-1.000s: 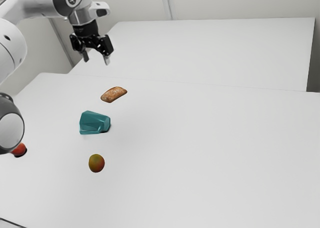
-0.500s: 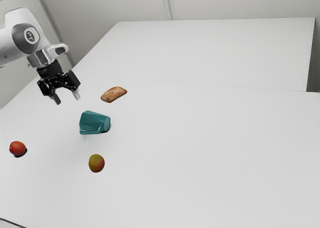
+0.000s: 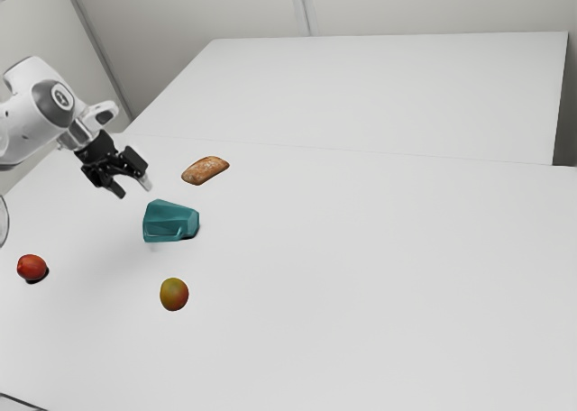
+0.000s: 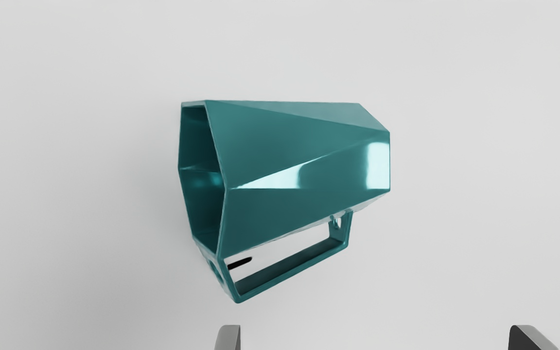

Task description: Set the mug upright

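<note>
We see the teal mug [image 3: 169, 223] lying on its side on the tabletop [image 3: 361, 285], its handle [image 4: 292, 271] on the side nearer our claw [image 3: 132, 189]. We hold the claw raised near the mug, its two fingers [image 4: 228, 339] spread apart. In the exterior view, the mug sits between the bread roll [image 3: 206, 169] and the green-and-orange fruit [image 3: 174, 295], touching neither. Toward that view's left, well apart from the mug, we see a red fruit [image 3: 32, 268].
</note>
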